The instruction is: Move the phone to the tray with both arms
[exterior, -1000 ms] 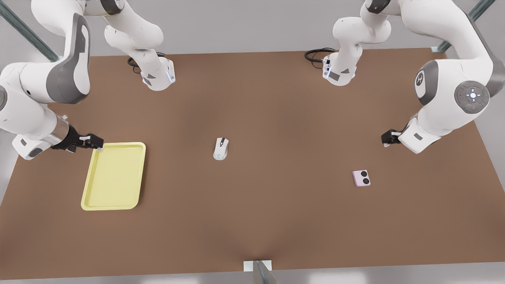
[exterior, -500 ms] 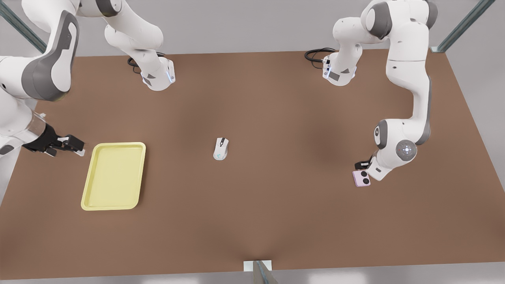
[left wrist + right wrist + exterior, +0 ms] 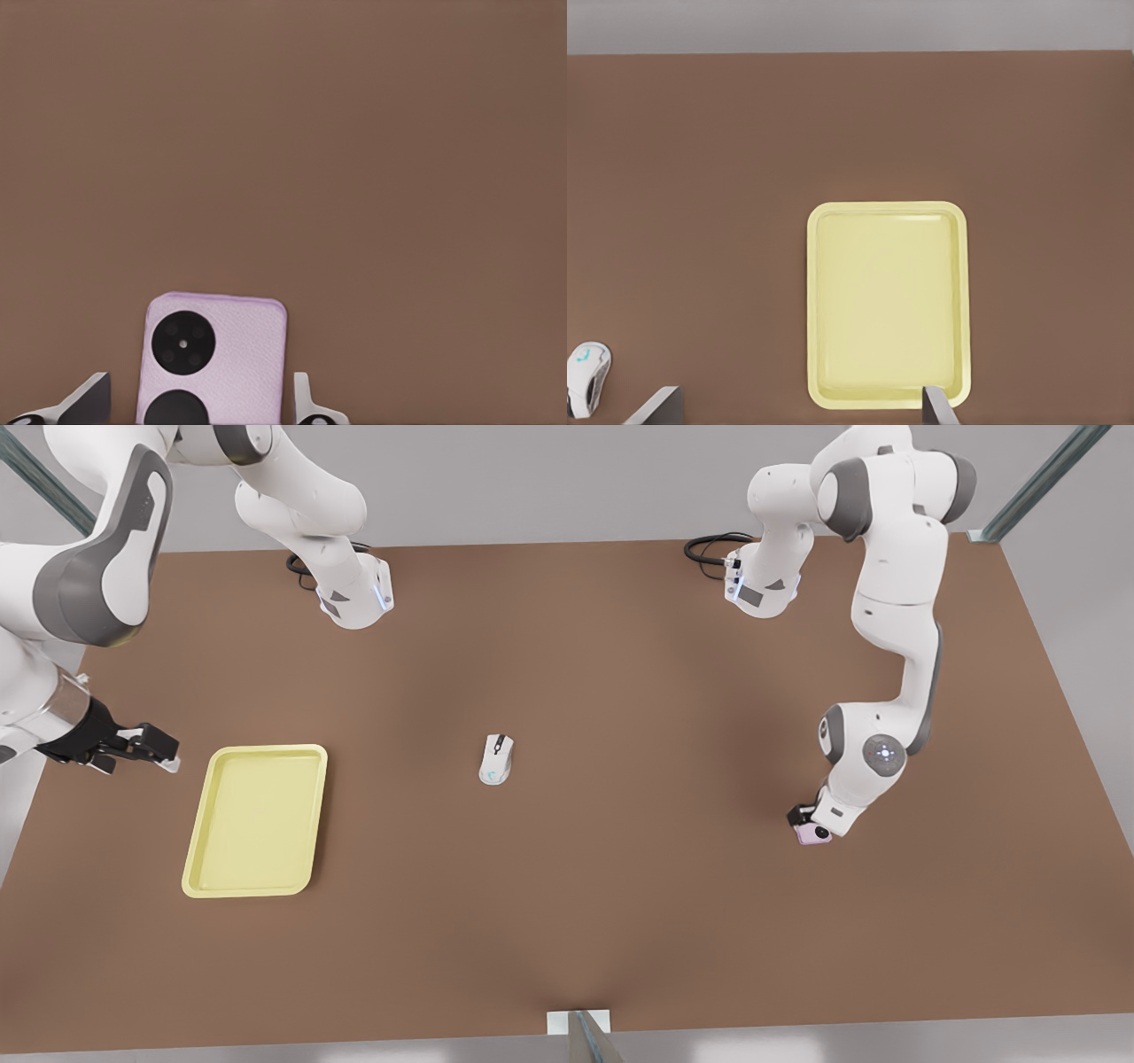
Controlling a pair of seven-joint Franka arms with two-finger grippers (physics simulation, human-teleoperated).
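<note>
The pale pink phone [image 3: 811, 835] lies flat on the brown table at the front view's right, its two black circles showing in the left wrist view [image 3: 213, 354]. My left gripper [image 3: 804, 817] is down over it and open, one finger [image 3: 89, 400] on each side of the phone and neither pressing on it. The pale yellow tray [image 3: 270, 749] sits at the front view's left. My right gripper [image 3: 164, 755] hangs open just off the tray's far corner, looking across the tray [image 3: 888, 209].
A white computer mouse [image 3: 496, 759] lies mid-table between tray and phone, also seen in the right wrist view [image 3: 586, 376]. Both arm bases [image 3: 354, 598] stand along the far edge with black cables. Bare table lies between the mouse and the phone.
My left arm swung in and lowered its gripper from above and beyond the phone down over it. My right gripper drew back off the tray's corner toward the front view's left.
</note>
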